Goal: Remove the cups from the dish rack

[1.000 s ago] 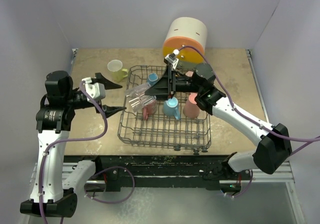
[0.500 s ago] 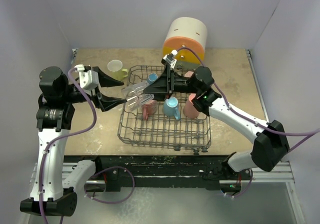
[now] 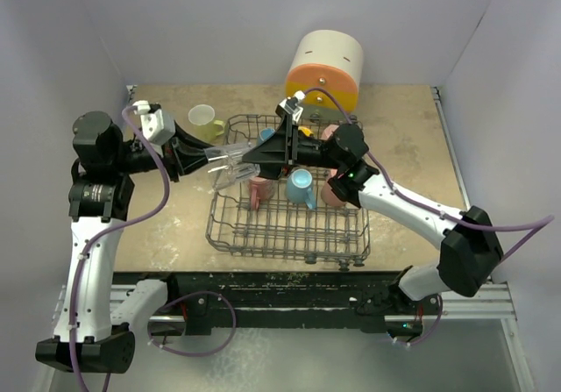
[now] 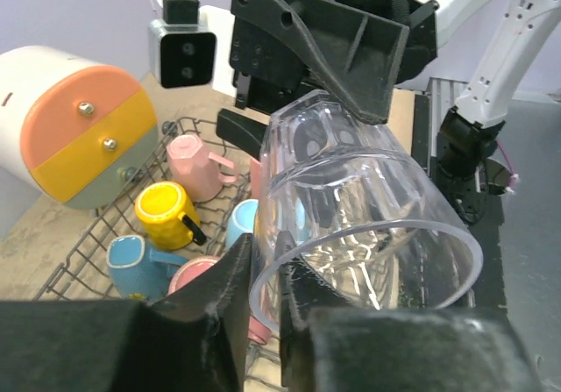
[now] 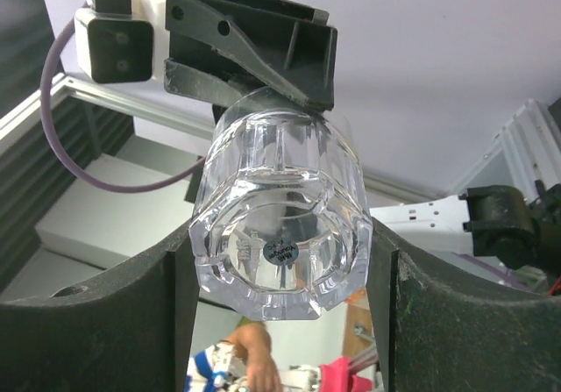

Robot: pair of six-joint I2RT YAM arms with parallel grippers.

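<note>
A clear glass (image 3: 230, 157) hangs on its side above the left edge of the grey wire dish rack (image 3: 289, 231). Both grippers have it. My right gripper (image 5: 280, 245) is shut on its thick base (image 5: 280, 234), a finger on each side. In the left wrist view my left gripper (image 4: 267, 265) pinches the rim of the glass (image 4: 368, 208), one finger inside and one outside. In the rack are a blue cup (image 3: 301, 186), a pink cup (image 3: 336, 190), a red cup (image 3: 260, 192), another blue cup (image 3: 267, 135) and a yellow cup (image 4: 166, 212). A lime-yellow cup (image 3: 204, 120) stands on the table left of the rack.
A big cream, orange and green cylinder (image 3: 326, 67) stands behind the rack at the back. Grey walls close the table on the left, back and right. Bare tabletop (image 3: 166, 225) lies left of the rack and to its right (image 3: 412, 146).
My right gripper carried the glass left and up over the rack's edge. My left gripper rose a little and closed on the rim.
</note>
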